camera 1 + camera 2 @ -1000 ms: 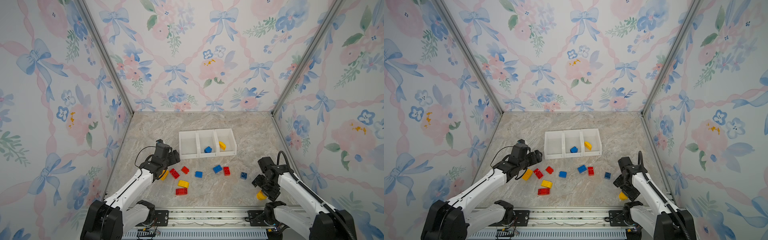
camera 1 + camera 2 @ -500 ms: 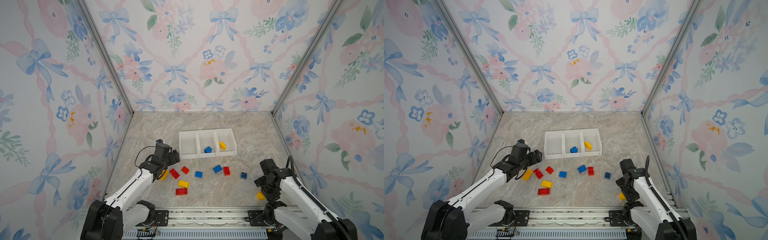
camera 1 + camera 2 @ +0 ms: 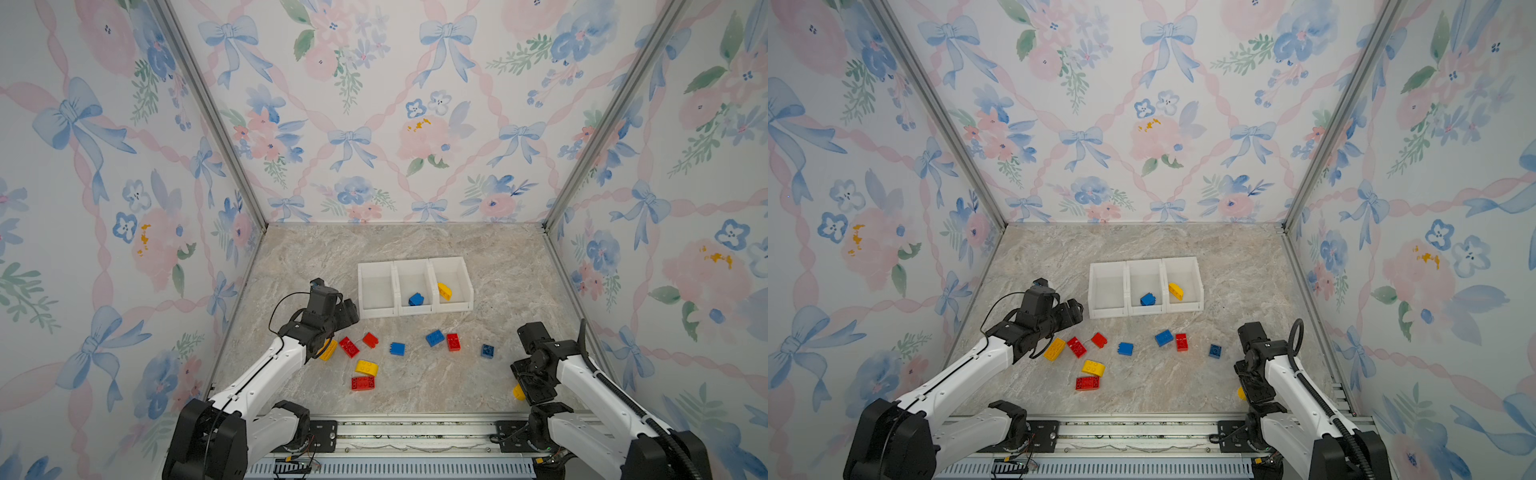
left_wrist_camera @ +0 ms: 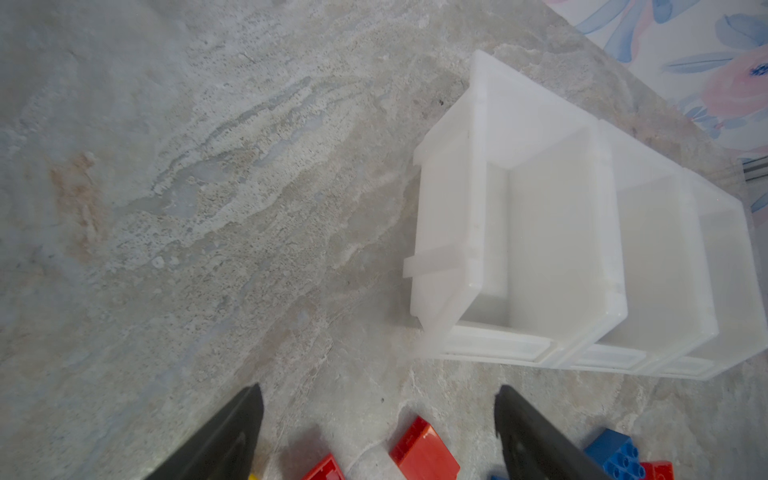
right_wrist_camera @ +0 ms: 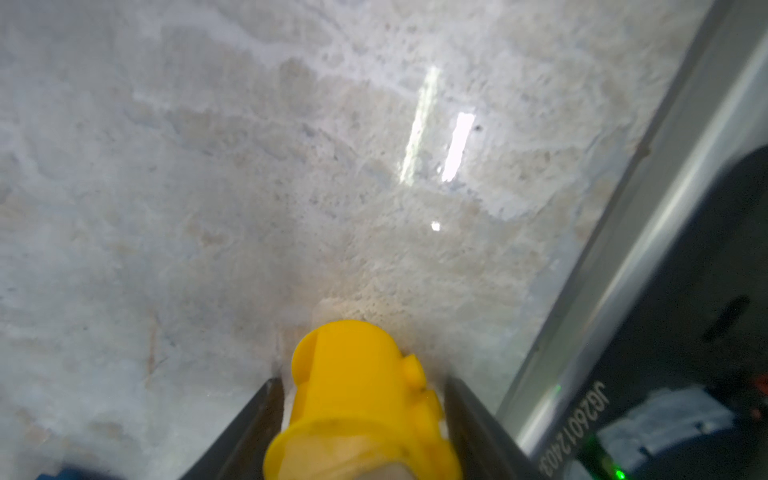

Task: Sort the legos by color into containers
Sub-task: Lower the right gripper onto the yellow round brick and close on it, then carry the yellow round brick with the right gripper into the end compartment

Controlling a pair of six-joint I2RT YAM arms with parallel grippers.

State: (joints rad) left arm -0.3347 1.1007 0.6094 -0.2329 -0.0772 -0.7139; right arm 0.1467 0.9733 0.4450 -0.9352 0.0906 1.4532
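Observation:
Three joined white containers (image 3: pixel 377 310) (image 3: pixel 1108 311) stand mid-table; the middle one holds a blue lego (image 3: pixel 415 299), the right one a yellow lego (image 3: pixel 444 291), and the left one shows nothing inside. Loose legos lie in front: red (image 3: pixel 348 346), red (image 3: pixel 370 339), blue (image 3: pixel 397 348), blue (image 3: pixel 434 338), red (image 3: pixel 453 342), dark blue (image 3: pixel 487 350), yellow (image 3: pixel 366 368), red (image 3: pixel 363 383), yellow (image 3: pixel 328 350). My left gripper (image 3: pixel 349 311) (image 4: pixel 378 390) hovers open by the left container, above a red lego (image 4: pixel 424 453). My right gripper (image 3: pixel 525 390) (image 5: pixel 361 382) is down at the near right, its jaws against a yellow lego (image 5: pixel 357 395) (image 3: pixel 518 392) on the table.
The metal rail (image 3: pixel 415 432) runs along the near edge, just on the near side of the right gripper. Wallpapered walls close in the left, back and right sides. The rail lies close to the held lego.
My right gripper has dropped toward the near edge over the yellow lego and its jaws have narrowed onto it. The left arm has stayed still.

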